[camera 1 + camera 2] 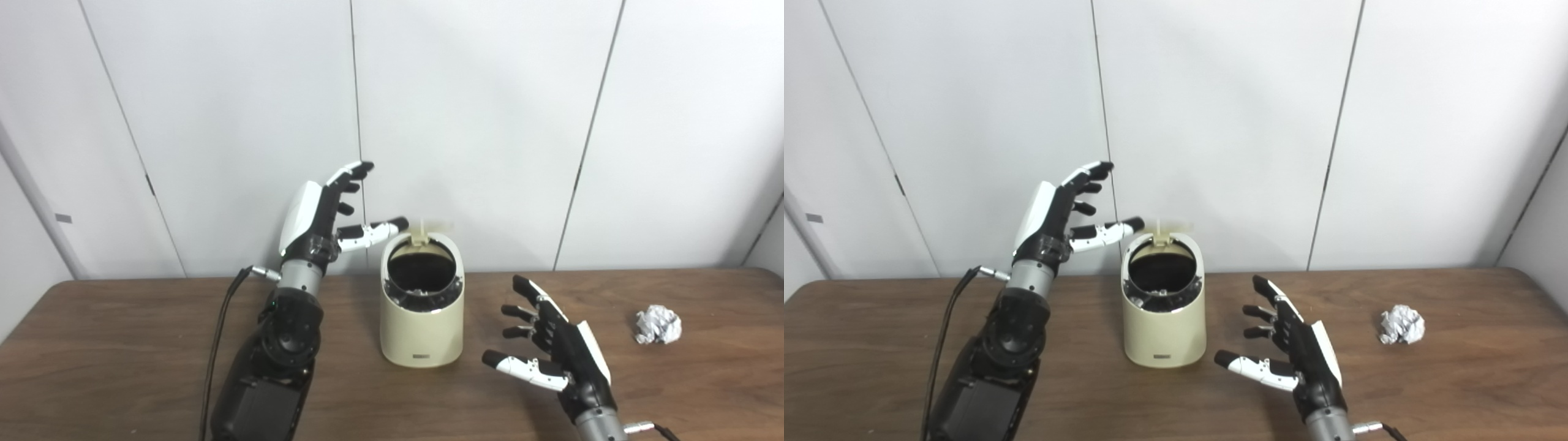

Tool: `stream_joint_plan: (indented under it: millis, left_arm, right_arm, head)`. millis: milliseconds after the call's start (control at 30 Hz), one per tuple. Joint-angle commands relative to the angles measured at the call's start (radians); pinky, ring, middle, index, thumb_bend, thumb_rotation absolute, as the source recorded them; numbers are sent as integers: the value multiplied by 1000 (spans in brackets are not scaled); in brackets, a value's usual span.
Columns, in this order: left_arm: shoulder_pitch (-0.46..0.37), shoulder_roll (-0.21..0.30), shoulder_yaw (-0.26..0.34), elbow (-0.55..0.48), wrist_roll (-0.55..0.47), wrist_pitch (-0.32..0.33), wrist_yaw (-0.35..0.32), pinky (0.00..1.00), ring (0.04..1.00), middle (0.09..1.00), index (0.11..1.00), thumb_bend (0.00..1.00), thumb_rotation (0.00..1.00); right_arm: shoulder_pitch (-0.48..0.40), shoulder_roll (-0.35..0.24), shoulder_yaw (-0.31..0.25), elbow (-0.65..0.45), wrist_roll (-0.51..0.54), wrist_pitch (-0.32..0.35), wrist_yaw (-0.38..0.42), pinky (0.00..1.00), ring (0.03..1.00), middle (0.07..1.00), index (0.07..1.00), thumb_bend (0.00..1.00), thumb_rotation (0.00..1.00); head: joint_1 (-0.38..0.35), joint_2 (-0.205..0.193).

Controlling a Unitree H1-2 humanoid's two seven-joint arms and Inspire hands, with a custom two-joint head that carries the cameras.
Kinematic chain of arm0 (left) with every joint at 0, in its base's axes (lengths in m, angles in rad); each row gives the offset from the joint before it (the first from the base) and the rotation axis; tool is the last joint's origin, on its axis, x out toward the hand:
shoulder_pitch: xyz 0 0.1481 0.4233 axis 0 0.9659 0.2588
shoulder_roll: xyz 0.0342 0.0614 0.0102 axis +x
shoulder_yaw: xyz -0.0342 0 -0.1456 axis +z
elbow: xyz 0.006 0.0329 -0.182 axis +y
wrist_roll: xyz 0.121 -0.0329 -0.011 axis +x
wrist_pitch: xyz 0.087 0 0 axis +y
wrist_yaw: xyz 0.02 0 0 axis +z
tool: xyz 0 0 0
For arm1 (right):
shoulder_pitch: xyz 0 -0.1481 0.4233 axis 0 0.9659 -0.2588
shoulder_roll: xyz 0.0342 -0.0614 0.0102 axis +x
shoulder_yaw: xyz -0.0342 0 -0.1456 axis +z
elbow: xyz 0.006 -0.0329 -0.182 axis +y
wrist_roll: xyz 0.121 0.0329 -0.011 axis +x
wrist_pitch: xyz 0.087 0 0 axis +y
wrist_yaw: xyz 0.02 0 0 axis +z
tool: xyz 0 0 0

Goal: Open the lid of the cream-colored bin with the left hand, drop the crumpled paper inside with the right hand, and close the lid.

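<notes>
Standing open, lid is tipped back behind bin. Left hand is spread, empty, beside it. Right hand is released; crumpled paper lies well right, to be enclosed fully before lifting.

Left hand, left of frame centre: raised on an upright forearm, fingers spread and empty, thumb extended toward frame centre. Left arm enters from the bottom edge, lower left. Right hand, lower right of frame: held low, palm facing left, fingers apart, holding nothing.
</notes>
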State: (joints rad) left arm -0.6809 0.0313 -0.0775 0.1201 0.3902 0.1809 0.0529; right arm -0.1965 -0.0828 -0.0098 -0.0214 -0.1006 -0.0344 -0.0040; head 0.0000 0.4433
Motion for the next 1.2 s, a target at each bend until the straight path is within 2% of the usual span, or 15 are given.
stream_joint_plan:
  millis: [0, 67, 100, 233, 367, 433, 567, 667, 767, 867, 967, 1167]
  left_arm:
    - [-13, -6, 29, -62, -72, 5, -16, 706, 830, 852, 890, 731, 284]
    - [11, -16, 54, -91, -130, 9, -29, 709, 830, 854, 887, 719, 305]
    - [26, -17, 61, -103, -154, 3, -35, 666, 821, 851, 882, 717, 314]
    - [104, -12, 77, -155, -223, -27, -53, 618, 803, 842, 887, 715, 335]
    - [191, -23, 95, -195, -273, -30, -46, 605, 760, 807, 869, 689, 280]
    - [236, -26, 102, -194, -300, -60, -50, 616, 776, 818, 880, 683, 312]
    - [290, -22, 112, -167, -336, -134, -49, 649, 820, 856, 905, 781, 392]
    - [325, -20, 126, -138, -387, -209, -64, 797, 867, 876, 922, 818, 371]
    - [352, -5, 119, -113, -378, -254, -69, 853, 880, 888, 938, 814, 362]
    - [381, 8, 103, -94, -358, -289, -75, 812, 878, 896, 946, 820, 359]
    - [418, 18, 88, -69, -352, -332, -80, 816, 878, 900, 950, 816, 335]
    - [443, 12, 88, -50, -356, -355, -66, 785, 866, 901, 961, 799, 309]
  right_arm:
    - [-24, 3, -3, -31, 2, -21, -8, 632, 794, 911, 884, 789, 249]
    - [-24, 3, -4, -35, 3, -17, -9, 630, 794, 912, 884, 788, 244]
    - [-25, 3, -4, -36, 0, -15, -10, 621, 791, 912, 885, 788, 246]
    - [-27, 3, -5, -31, 6, -23, -7, 626, 789, 911, 887, 789, 255]
    - [-32, 0, -8, -18, 13, -34, -6, 604, 786, 912, 886, 798, 258]
    - [-32, -1, -9, -18, 14, -32, -5, 598, 788, 912, 886, 794, 266]
    - [-28, 0, -8, -22, 16, -28, -3, 608, 784, 914, 882, 793, 267]
    - [-26, -1, -5, -30, 6, -22, -5, 611, 779, 911, 882, 787, 259]
    - [-24, -2, -4, -31, 3, -21, -5, 614, 780, 908, 882, 792, 256]
    - [-23, -3, -3, -29, 2, -23, -3, 618, 775, 905, 880, 801, 264]
    - [-22, -8, -5, -24, 6, -30, 0, 617, 777, 904, 879, 805, 257]
    - [-14, -22, -9, -18, 20, -39, 11, 620, 785, 906, 881, 804, 242]
  head:
    - [1, 2]
    - [1, 2]
    - [1, 3]
    - [2, 0]
    - [2, 1]
    - [6, -1]
    - [5, 0]
    - [6, 2]
    - [5, 0]
    - [1, 0]
    - [-2, 3]
    - [-9, 0]
